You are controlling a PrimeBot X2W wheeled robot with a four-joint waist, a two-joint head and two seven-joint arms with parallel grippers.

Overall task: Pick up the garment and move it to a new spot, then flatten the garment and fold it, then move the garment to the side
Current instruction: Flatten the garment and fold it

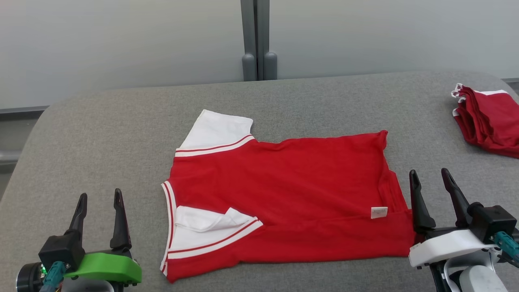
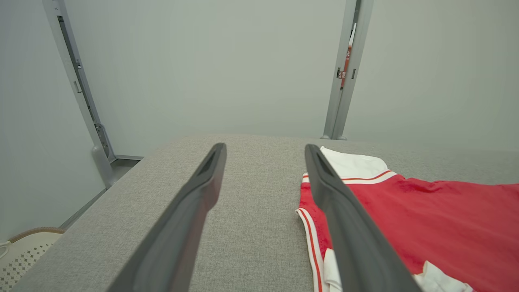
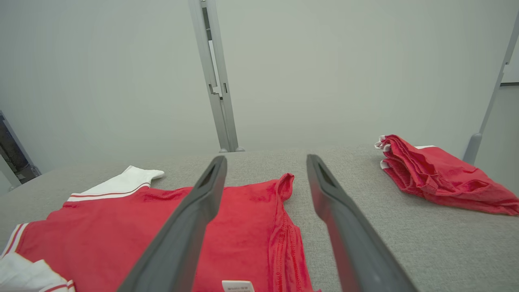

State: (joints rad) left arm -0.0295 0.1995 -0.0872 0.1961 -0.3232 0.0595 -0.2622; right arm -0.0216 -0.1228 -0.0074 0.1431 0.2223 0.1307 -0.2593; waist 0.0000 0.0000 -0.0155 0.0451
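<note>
— Head view, from the left: left hand [image 1: 100,193] spread wide, empty, well clear of the red fabric shirt with white sleeves [image 1: 284,182] lying mid-way across the grey cloth-covered worktop [image 1: 101,121]. Right hand [image 1: 429,171] equally wide, holding nothing, just beside the hem.
— Risk?
— The rumpled near sleeve [image 1: 211,223]; folding now would likely trap that crease.
— Any writing?
— Small white label [image 1: 379,212]; print too small to read.

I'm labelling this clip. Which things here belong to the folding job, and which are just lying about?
In the job: red shirt, spread on the grey table; left tool and right tool, both open beside it.
Lying about: red garment pile at the table's far right; white basket below the table.
</note>
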